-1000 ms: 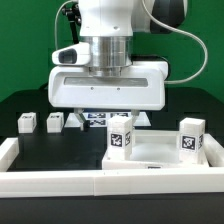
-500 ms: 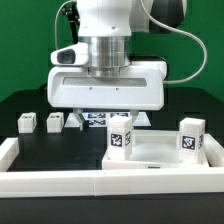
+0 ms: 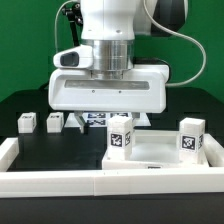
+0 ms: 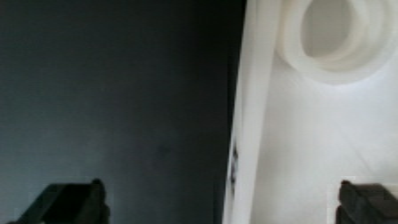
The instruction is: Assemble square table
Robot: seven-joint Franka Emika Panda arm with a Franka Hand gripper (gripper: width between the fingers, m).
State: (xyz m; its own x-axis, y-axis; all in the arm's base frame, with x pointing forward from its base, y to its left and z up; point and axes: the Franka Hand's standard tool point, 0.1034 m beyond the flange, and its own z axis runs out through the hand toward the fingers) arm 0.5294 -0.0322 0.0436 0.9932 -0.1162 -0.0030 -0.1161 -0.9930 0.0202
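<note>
The square table top (image 3: 160, 152) lies at the front on the exterior view's right. Two tagged white legs (image 3: 121, 136) (image 3: 192, 134) stand upright at its near corners. Two more legs (image 3: 27, 122) (image 3: 55, 121) lie loose on the black table at the exterior view's left. The arm's wide white hand (image 3: 108, 92) hangs above the table's middle, behind the top. In the wrist view my gripper (image 4: 221, 203) is open, its dark fingertips (image 4: 71, 202) far apart with nothing between them. Beneath it are the top's edge (image 4: 294, 130) and a round corner socket (image 4: 331, 45).
A low white border rail (image 3: 90, 182) runs along the front and up the exterior view's left side (image 3: 8, 150). The marker board (image 3: 98, 120) lies flat behind the top, under the hand. Green backdrop and cables stand behind the arm.
The hand has stayed still. The jaws stay wide open and the parts have not moved.
</note>
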